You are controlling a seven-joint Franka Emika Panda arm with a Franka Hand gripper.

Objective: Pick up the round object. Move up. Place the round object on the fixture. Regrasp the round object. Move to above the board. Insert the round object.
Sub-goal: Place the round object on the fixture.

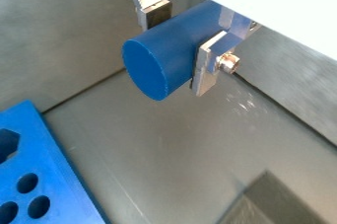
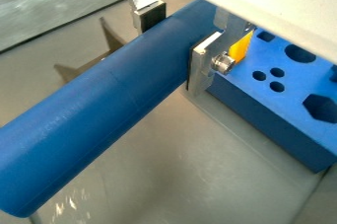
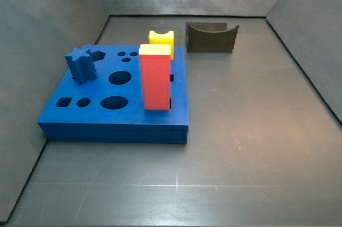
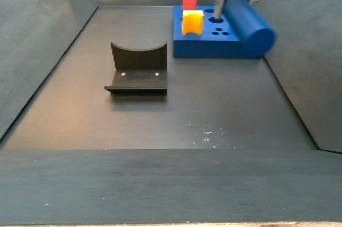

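The gripper (image 2: 178, 38) is clamped across the round object (image 2: 112, 110), carrying it high above the floor; I judge this the move-up step, with placing it into the fixture (image 4: 138, 68) notch next. A side view shows the fixture, board (image 3: 94, 96) and red block (image 3: 156, 78) together

One gripper (image 2: 178, 38), one round object (image 2: 112, 114), one board (image 3: 100, 96), one fixture (image 3: 210, 37) (empty), one red block (image 3: 156, 79).
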